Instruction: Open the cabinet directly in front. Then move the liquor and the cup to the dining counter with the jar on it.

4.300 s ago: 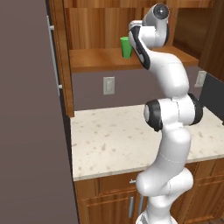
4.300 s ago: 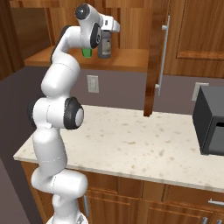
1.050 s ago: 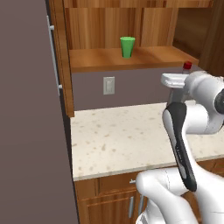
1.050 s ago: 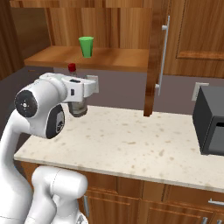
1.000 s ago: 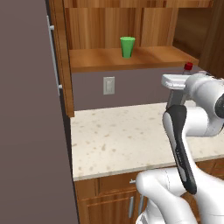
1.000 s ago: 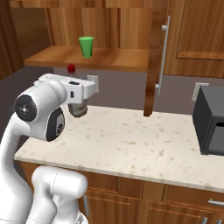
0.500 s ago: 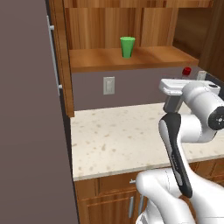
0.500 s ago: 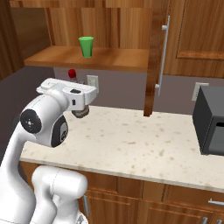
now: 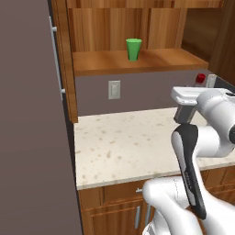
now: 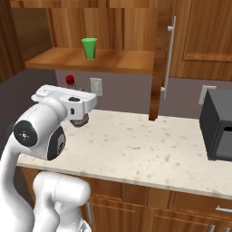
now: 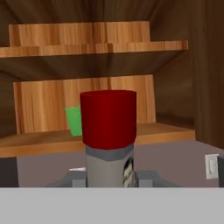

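The gripper (image 10: pixel 79 118) was clamped on the liquor (image 11: pixel 108 135) — bottle upright, centre frame — the cup (image 11: pixel 73 121) sat behind, upper left.

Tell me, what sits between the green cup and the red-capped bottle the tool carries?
Nothing: in the right base view, only bare shelf and grey wall separate the cup from the bottle.

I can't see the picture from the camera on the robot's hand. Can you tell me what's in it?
Right up close in the middle stands the liquor, a grey glass bottle with a big red cap, sitting between the gripper fingers. Behind it, the green cup stands on the cabinet's wooden shelf, with another shelf higher up.
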Robot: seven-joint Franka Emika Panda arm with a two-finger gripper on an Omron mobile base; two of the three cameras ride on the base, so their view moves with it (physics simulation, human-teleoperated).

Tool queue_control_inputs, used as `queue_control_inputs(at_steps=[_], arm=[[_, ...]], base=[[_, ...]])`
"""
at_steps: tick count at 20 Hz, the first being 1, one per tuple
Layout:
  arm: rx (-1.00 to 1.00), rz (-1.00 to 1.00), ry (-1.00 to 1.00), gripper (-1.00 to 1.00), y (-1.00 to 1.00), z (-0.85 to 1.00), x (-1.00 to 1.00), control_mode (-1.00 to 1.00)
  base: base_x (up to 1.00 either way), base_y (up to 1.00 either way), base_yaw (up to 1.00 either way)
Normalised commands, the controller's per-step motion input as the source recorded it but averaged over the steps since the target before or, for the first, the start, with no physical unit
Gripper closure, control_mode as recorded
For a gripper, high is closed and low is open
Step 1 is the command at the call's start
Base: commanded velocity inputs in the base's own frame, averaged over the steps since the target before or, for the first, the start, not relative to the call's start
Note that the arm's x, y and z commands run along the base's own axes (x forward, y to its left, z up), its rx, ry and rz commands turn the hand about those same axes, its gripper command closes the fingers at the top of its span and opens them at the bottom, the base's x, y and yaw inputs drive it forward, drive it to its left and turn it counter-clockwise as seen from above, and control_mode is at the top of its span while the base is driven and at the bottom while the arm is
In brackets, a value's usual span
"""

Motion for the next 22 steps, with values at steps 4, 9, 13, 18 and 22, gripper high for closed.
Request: queue_control_inputs(at_steps=[4, 9, 13, 18, 22], arm=[[0.0, 0.0, 0.0, 1.0, 0.0, 0.0, 0.0, 1.0], [0.0, 0.0, 0.0, 1.0, 0.0, 0.0, 0.0, 1.0], [0.0, 0.0, 0.0, 1.0, 0.0, 0.0, 0.0, 1.0], [0.0, 0.0, 0.0, 1.0, 0.0, 0.0, 0.0, 1.0], [0.0, 0.0, 0.0, 1.0, 0.0, 0.0, 0.0, 1.0]], base=[[-0.7, 0.17, 0.3], [-0.96, 0.05, 0.46], [-0.77, 0.0, 0.71], [-0.3, 0.0, 0.87], [-0.16, 0.0, 0.91]])
